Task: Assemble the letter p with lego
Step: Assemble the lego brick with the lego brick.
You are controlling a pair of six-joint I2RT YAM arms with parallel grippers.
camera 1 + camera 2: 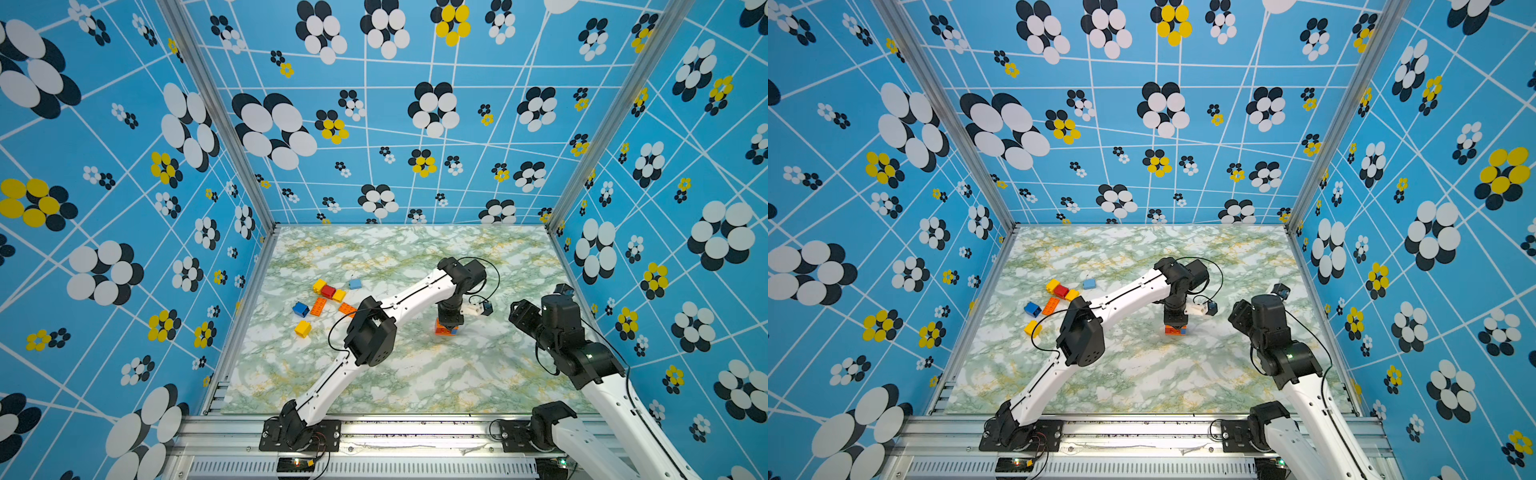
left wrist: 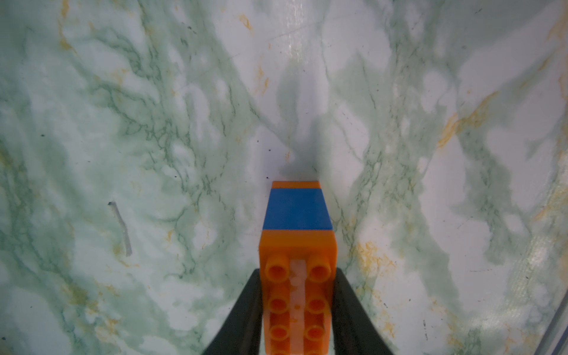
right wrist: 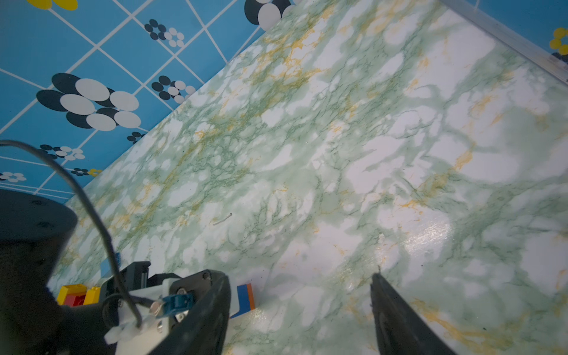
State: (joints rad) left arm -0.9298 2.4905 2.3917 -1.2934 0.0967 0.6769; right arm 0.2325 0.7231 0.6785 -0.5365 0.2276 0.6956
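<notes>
Left hand: the left hand [image 2: 297, 272] pointed straight down over the middle of the counter [image 1: 415, 374], clenched on the orange brick [image 2: 296, 246] that topped a small stack [image 1: 446, 329].
Grip: its two fingers pressed on the orange brick's long sides, so the brick's long axis ran along the gap between them, with the studs facing up towards the wrist.
Stack: a blue brick [image 2: 297, 209] sat under the orange brick, and under that was a thin orange base [image 2: 296, 184]. The base seemed to rest on the counter, though the contact itself was hard to make out.
Right hand: the right hand [image 3: 299, 276] hung released and empty, its jaws wide apart over bare counter, near the stack on its right side.
Loose bricks: the loose bricks [image 1: 324, 299], yellow, red, orange, blue and pale blue, lay in a cluster on the left part of the counter. They were well apart from the stack and partly behind the left arm [image 1: 415, 289].
Key relation: the stack stood between the cluster and the right hand. The cluster lay on the left arm's side, so the left hand looked the nearer one for fetching another piece, and the right hand the nearer one for steadying the stack.
Progress, as judged: only a short column was built, and the letter's loop was not yet begun.
Risk, as judged: letting go off-centre could tip the narrow stack.
</notes>
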